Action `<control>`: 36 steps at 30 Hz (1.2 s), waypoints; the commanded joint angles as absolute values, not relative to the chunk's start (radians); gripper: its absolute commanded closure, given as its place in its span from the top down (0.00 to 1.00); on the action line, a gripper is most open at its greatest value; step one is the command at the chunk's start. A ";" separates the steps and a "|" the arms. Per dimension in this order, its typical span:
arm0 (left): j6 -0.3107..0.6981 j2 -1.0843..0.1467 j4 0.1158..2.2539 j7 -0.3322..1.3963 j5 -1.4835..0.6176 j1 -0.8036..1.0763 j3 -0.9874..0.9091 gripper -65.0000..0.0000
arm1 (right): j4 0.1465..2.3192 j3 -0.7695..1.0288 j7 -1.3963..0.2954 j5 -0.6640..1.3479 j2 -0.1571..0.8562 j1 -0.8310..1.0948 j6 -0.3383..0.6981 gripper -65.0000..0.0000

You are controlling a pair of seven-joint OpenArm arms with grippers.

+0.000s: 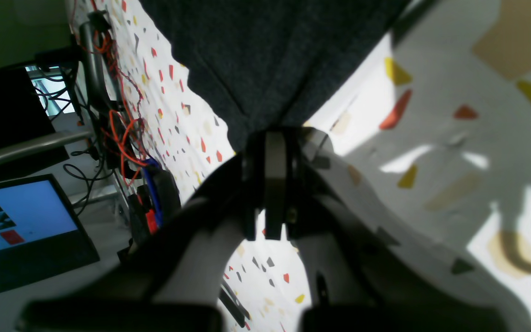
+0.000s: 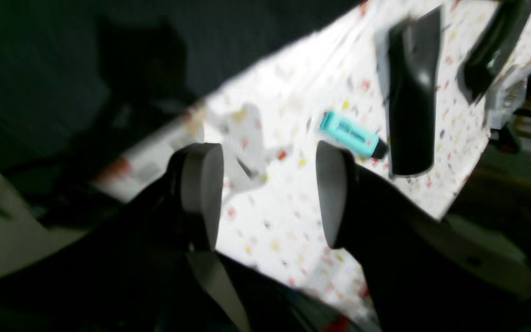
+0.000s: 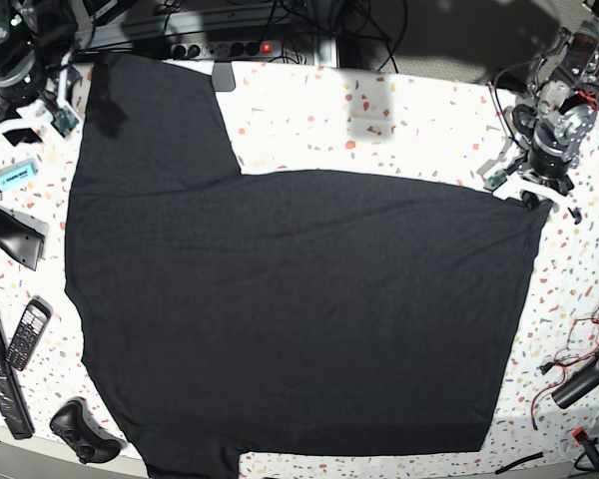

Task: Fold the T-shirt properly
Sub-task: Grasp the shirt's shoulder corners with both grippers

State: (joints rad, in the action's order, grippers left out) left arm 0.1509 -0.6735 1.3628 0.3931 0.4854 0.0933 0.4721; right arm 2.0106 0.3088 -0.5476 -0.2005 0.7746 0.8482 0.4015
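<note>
Black T-shirt [image 3: 299,309] lies flat, plain side up, covering most of the speckled table [image 3: 399,130], long axis left-right, left fingers [image 1: 270,152] pinched on its corner, right fingers [image 2: 265,193] spread wide near a teal marker [image 2: 351,133].

You have the T-shirt [image 3: 299,309] spread flat over most of the speckled tabletop, plain black side up, with only faint wrinkles. One sleeve reaches toward the far left corner in the base view; the hem runs down its right side, and the top right corner there ends in a point
</note>
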 commanded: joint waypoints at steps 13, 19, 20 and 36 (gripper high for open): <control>0.183 -0.654 1.355 0.422 0.474 0.113 0.481 0.00 | 1.819 -0.056 -0.545 -0.419 0.842 0.685 0.212 0.48; 0.183 -0.640 1.355 0.423 0.470 0.113 0.481 0.00 | 1.808 -0.206 -0.568 -0.442 0.842 0.580 0.175 0.48; 0.183 -0.640 1.355 0.423 0.471 0.113 0.481 0.00 | 1.808 -0.218 -0.572 -0.443 0.842 0.567 0.175 0.48; 0.183 -0.640 1.355 0.426 0.471 0.113 0.481 0.00 | 1.808 -0.250 -0.520 -0.351 0.780 0.500 0.242 0.44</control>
State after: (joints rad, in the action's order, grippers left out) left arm 0.1490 -0.6483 1.3632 0.4271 0.5014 0.0933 0.4702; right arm 1.7988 -0.2512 -0.5346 -0.3607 0.7654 0.5018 0.2356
